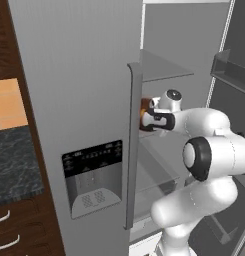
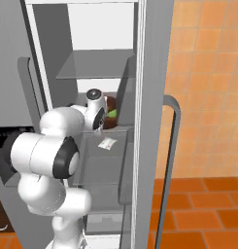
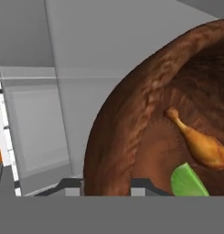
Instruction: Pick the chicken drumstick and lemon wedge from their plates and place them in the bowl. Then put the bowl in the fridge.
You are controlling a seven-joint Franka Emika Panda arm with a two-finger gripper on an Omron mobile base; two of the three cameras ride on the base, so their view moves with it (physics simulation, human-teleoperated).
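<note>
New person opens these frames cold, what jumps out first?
The white arm reaching deep into the open fridge, its hand at the dark-brown bowl on a middle shelf. Close up, the bowl's thick rim sits between the fingertips, with the chicken drumstick and the green lemon wedge lying inside it.

One dark-brown wooden bowl (image 3: 131, 137) sits inside the fridge (image 1: 79, 75). In it lie one chicken drumstick (image 3: 200, 144) and one lemon wedge (image 3: 189, 182). The fridge shows one open door and one closed door, each with one long vertical handle (image 1: 134, 145), and one black-panelled water dispenser (image 1: 92, 177). One small white tag (image 2: 107, 143) lies on a shelf. Two white drawer handles (image 1: 3, 230) show on the wooden cabinet.
</note>
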